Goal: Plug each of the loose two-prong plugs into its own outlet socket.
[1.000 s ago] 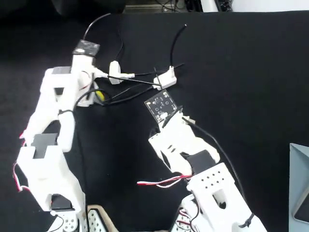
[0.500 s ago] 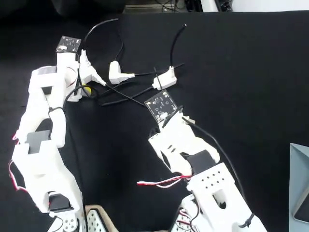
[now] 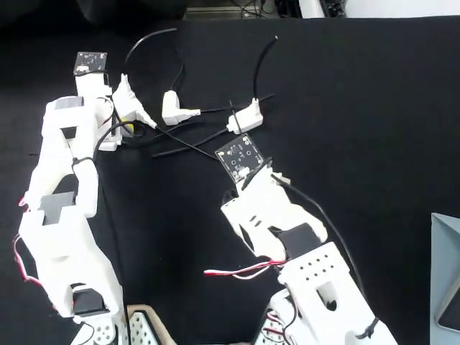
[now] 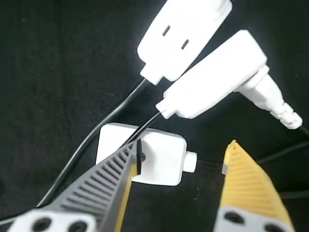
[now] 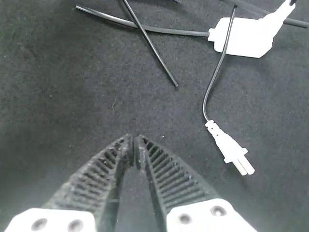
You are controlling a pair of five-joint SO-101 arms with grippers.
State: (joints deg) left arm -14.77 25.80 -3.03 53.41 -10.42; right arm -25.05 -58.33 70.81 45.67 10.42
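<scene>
White square plastic block (image 4: 145, 154) lies crosswise between my left hand's (image 4: 184, 145) spread, released fingers, with the white slotted socket (image 4: 181, 34) just beyond.

The left arm (image 3: 68, 165) stretches far up the left side, and its jaws are wide apart. The right arm (image 3: 273, 215) sits bent in the middle, jaws pressed together.
</scene>
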